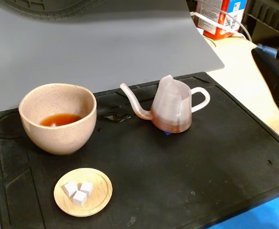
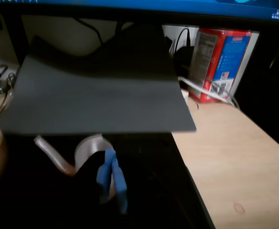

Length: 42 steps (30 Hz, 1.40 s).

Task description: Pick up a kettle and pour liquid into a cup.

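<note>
Fixed view: the kettle [image 1: 173, 110] stands upright near the middle of the black mat [image 1: 215, 162], toward its far edge, spout pointing left at the cup [image 1: 58, 118]. The cup sits by the mat's left edge and holds a shallow pool of reddish-brown liquid [image 1: 59, 119]. A wooden saucer [image 1: 83, 192] with white cubes [image 1: 78, 191] lies near the front edge. Wrist view: the gripper [image 2: 111, 183], blue-tipped, points toward the kettle [image 2: 87, 149]; whether its jaws are apart or together cannot be told.

- From the fixed view, my cup [image 1: 58, 118] sits left of the kettle [image 1: 171, 109], liquid [image 1: 59, 119] inside.
- The spout points toward it.
- A saucer [image 1: 83, 192] of cubes [image 1: 78, 192] lies before the cup, I think slightly right.
</note>
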Each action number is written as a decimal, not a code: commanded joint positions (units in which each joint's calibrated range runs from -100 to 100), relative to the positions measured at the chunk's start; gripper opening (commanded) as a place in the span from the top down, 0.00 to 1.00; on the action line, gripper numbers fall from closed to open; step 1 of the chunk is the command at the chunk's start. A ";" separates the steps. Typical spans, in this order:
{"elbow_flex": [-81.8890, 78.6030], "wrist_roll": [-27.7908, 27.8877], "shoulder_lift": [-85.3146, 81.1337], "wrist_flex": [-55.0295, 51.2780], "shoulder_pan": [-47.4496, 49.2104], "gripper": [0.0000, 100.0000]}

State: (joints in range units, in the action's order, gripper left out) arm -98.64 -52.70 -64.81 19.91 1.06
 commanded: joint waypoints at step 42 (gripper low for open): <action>-1.36 -1.12 -27.25 -91.55 -0.03 0.99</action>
State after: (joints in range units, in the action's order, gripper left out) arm -99.81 -54.11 -92.47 -71.38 0.76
